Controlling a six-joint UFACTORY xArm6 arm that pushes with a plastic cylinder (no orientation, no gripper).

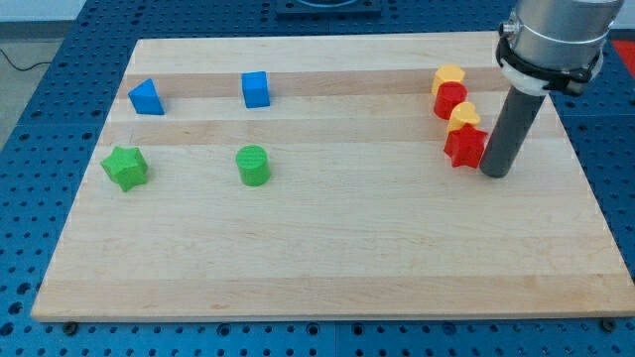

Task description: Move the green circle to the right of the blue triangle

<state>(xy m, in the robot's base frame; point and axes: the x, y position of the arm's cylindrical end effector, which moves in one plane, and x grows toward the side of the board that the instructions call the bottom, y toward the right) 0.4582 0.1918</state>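
Pale wood: the board [327, 278] fills the camera view, blue pegboard around it.
Camera view, my tip: [493, 174] down on the board at the view's right, just beside the red star [463, 147], on its right; touching or not, I cannot tell.
My hand: a bare rod, nothing to open or close, holding nothing.
Green circle: [253, 165] left of centre, standing free, well apart from my tip.
Blue triangle: [146, 97] upper left; the green circle sits below it and to its right.
Goal spot: between the blue triangle and the blue cube [256, 89], by my judgement.
Risk one: leaving from here, a careless sweep could drag the red star or the stack beside it.
Risk two: pushing the circle up the view off-centre, it may roll aside into the blue cube.
Risk three: overshoot leftward would knock the triangle itself.
Count, green: two, the circle and the green star [125, 167].
Count, blue: two.
Count, red: two, the star and a red block [449, 100].
Count, yellow: two, one yellow block [448, 74] above, another yellow block [463, 114] lower.
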